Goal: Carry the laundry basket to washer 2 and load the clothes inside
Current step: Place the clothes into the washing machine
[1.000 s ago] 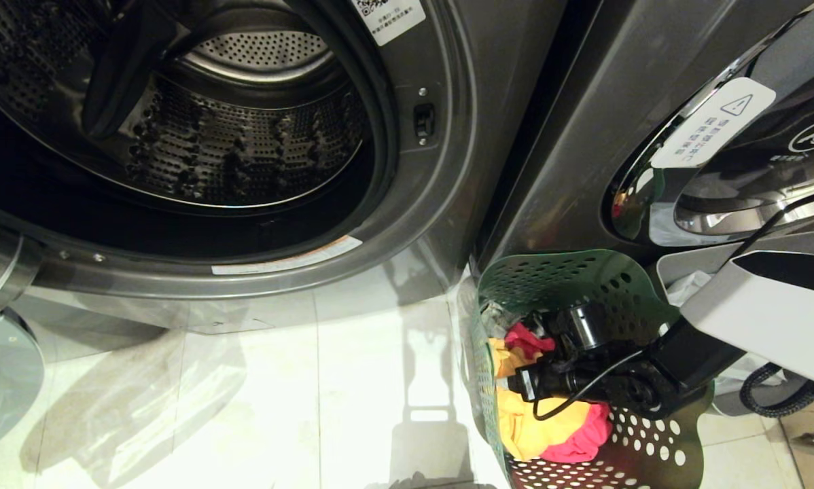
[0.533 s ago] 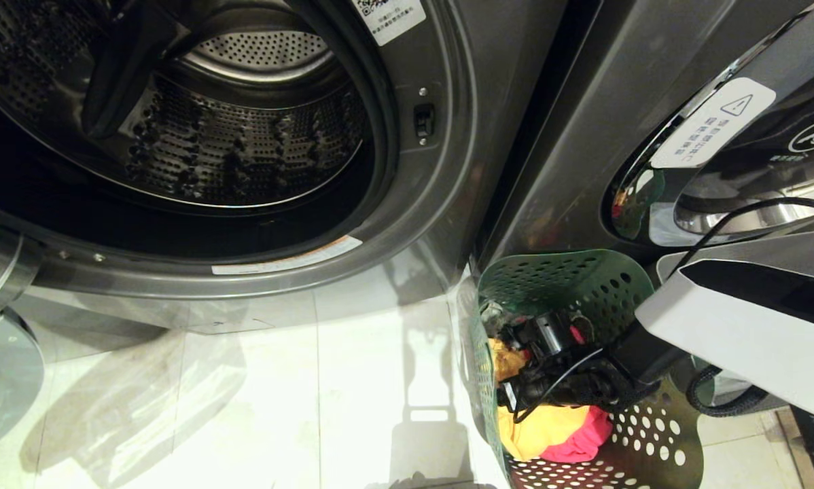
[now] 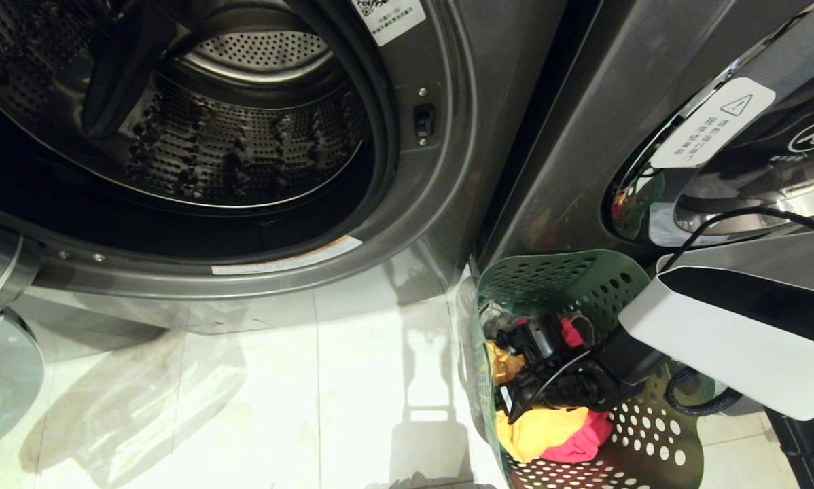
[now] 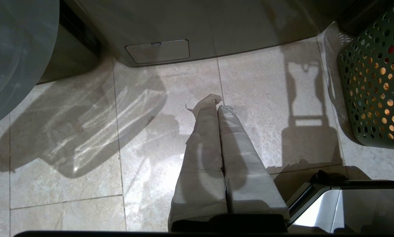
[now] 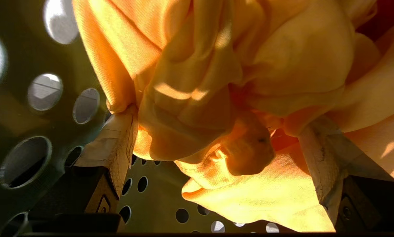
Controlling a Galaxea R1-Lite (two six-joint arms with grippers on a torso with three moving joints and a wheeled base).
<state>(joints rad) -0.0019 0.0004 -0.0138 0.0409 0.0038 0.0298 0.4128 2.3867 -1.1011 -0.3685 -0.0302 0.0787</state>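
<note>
**Jaws spread over the yellow cloth**

The right gripper (image 5: 216, 144) sits inside the green perforated plastic laundry basket (image 3: 651, 448) on the floor, right of the open grey washer drum (image 3: 244, 136), jaws spread around crumpled yellow-orange cloth (image 5: 236, 75); pink cloth (image 3: 587, 441) lies alongside. Left gripper (image 4: 220, 108) hangs pressed together above the floor tiles (image 4: 68, 138).

The washer drum (image 3: 244, 136) is perforated shiny metal, its front panel (image 3: 488, 102) brushed grey. The green basket (image 3: 584, 285) looks like matt plastic full of holes. The yellow cloth (image 5: 216, 82) is soft and wrinkled, and the floor tiles (image 4: 85, 131) are pretty glossy.
</note>
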